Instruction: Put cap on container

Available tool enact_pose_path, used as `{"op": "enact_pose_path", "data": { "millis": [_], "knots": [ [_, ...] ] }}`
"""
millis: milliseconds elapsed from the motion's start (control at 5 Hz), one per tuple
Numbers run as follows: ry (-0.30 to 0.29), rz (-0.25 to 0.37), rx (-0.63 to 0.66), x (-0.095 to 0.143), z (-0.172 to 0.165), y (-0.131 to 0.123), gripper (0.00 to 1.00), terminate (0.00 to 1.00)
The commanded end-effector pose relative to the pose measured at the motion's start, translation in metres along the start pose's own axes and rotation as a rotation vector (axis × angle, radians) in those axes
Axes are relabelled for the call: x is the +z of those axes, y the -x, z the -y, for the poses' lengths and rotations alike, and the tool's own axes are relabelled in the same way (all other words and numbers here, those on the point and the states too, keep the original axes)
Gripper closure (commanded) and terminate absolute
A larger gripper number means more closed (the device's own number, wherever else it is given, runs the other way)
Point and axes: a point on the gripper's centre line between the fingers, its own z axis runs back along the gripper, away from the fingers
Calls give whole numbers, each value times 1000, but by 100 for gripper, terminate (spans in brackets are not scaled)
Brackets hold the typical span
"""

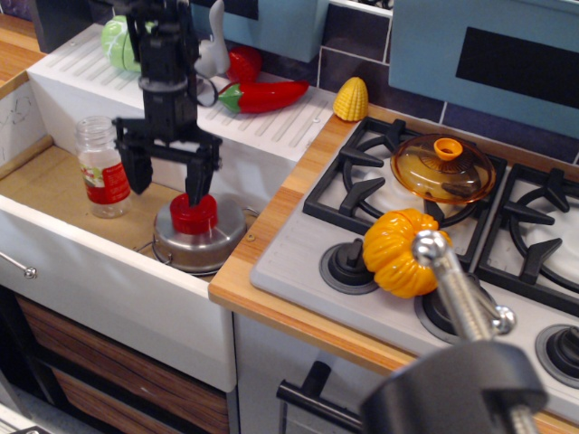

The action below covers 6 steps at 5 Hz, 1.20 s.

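Your gripper (168, 181) hangs low over the sink (54, 185) with its two fingers (200, 179) spread wide and holding nothing; the right-hand one in this view reaches down to the top edge of the cap (193, 214), and the other hangs well to the side, over the gap between cap and bottle. That leaves the opening off-centre: you need the cap between the fingers, not under one of them, so judge a small shift toward the stove (425, 226) before you close. The cap sits upright on top of the upturned steel pot (200, 239) in the sink, which raises it and leaves its sides free for a pinch, but the domed metal looks slippery, so a nudge from that near finger could slide it off. The container (101, 168) stands upright on the sink floor, near the pot but apart from it, with its threaded neck open and bare, ready to take the cap from above. The red pepper (262, 95) and the glass lid (442, 169) lie well clear and are not your concern.
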Motion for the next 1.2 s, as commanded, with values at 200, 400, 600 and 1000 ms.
{"op": "enact_pose_path", "data": {
  "millis": [200,400,600,1000],
  "knots": [
    [13,77,22,9,15,-4,0,0],
    [4,86,32,9,16,-11,0,0],
    [-25,76,36,0,17,-15,0,0],
    [-94,57,28,-17,21,-17,0,0]
  ]
}}
